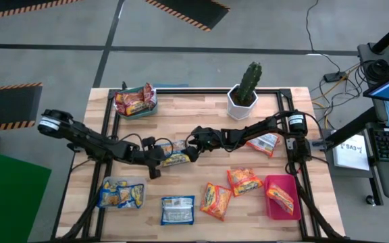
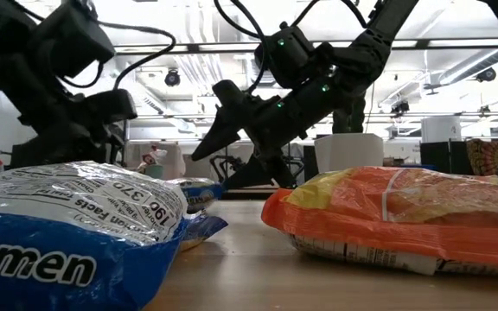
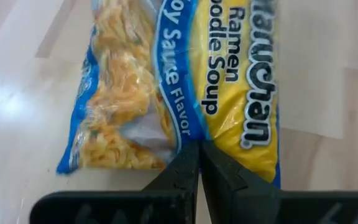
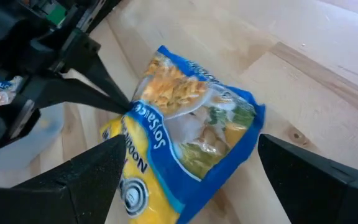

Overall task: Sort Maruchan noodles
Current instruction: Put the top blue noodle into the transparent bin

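Note:
A blue-yellow Maruchan packet (image 1: 175,154) lies at the table's middle. My left gripper (image 1: 159,157) comes from the table's left and is shut on it. My right gripper (image 1: 193,144) comes from the right and is wide open. Its fingers stand on either side of the packet's right end (image 4: 229,118) without touching it. Loose packets lie on the near half: a blue one (image 1: 177,210), two orange ones (image 1: 215,201) (image 1: 243,181). A red-silver one (image 1: 265,142) lies under my right arm. My left gripper pinches the packet's left edge (image 3: 194,138) between its two shut fingertips, about at that edge's middle. The fingers come slanting steeply down from the table's left; the pinch also shows in the right wrist view (image 4: 128,109). The packet lies flat; I cannot tell if it is lifted.
A green tray (image 1: 135,101) with red packets stands far left. A clear tray (image 1: 120,194) with blue packets is near left. A pink tray (image 1: 280,196) with an orange packet is near right. A cactus in a white pot (image 1: 244,95) stands at the far edge.

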Available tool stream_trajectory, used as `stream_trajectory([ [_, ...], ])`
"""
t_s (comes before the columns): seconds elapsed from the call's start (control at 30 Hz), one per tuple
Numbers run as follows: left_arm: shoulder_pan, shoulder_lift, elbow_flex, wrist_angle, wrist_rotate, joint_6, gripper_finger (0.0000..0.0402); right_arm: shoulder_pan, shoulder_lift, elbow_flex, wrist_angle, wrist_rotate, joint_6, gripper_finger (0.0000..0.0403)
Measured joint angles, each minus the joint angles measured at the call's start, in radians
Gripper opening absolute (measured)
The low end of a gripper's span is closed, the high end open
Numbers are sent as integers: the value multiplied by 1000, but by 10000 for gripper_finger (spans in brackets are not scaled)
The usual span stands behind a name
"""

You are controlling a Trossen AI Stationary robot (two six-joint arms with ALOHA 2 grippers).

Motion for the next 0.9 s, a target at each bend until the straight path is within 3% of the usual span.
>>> stream_trajectory([
  [0.7,0,125,27,88,-13,-17,1,-2,101,6,116,-57,58,353],
  [0.9,0,127,30,119,1,-6,1,1,101,18,124,-77,69,331],
])
